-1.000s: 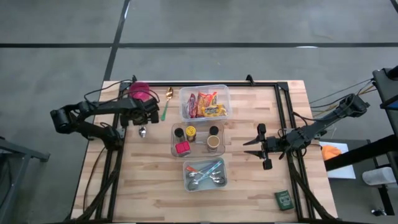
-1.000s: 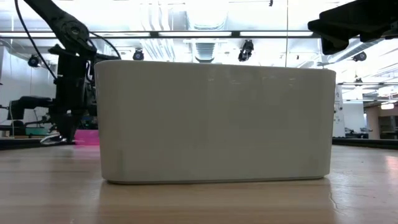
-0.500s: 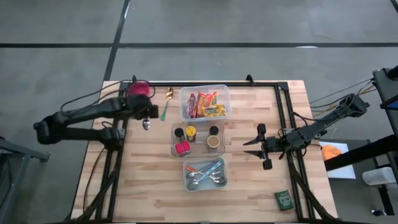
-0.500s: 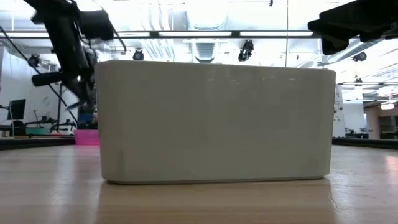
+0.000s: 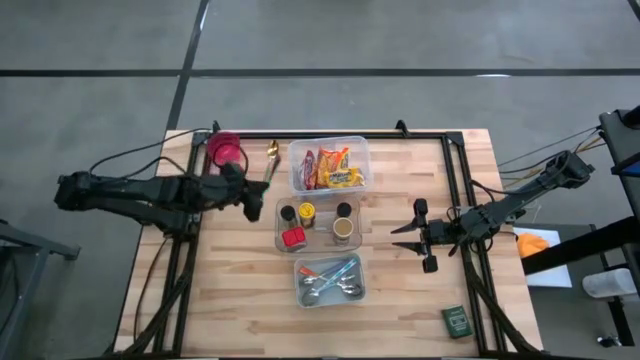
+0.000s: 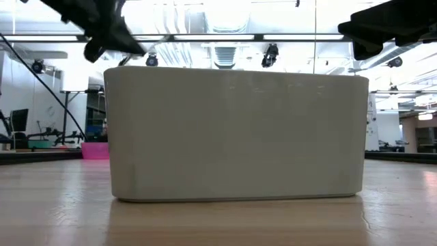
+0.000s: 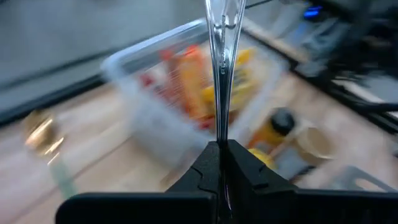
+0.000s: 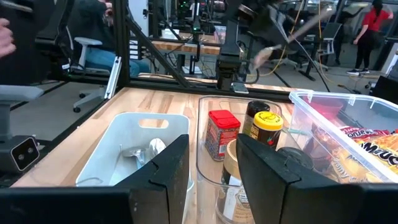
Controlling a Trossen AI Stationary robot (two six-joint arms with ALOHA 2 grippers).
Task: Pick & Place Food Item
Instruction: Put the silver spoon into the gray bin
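Okay: room behind is showing up as an open workshop, ceiling strip lights running across, a person in a red top (image 8: 375, 17) standing far back.

Wooden table (image 5: 235, 300) is carrying everything, with a black frame rail running along its far edge and right side.

White cutlery bin (image 6: 235, 133) is sitting right in front of the low camera and blocking nearly the whole table from there. From above it is lying nearest the front edge, with spoons inside.

Clear snack tub (image 5: 329, 165) is sitting at the back with the food packets (image 5: 333, 168) inside, untouched. Clear jar tray (image 5: 318, 224) is lying between the tub and the white bin.

Left gripper (image 7: 221, 147) is hanging above the table just left of the jar tray, clamping tight on a silver spoon (image 7: 221, 62) by its handle.

Right gripper (image 5: 420, 236) is waiting right of the tray, fingers standing slightly apart, holding nothing.

Pink cup (image 5: 226, 150) is standing at the back left. A gold spoon (image 5: 270, 160) is lying between it and the tub. Green box (image 5: 456, 320) is sitting at the front right corner.
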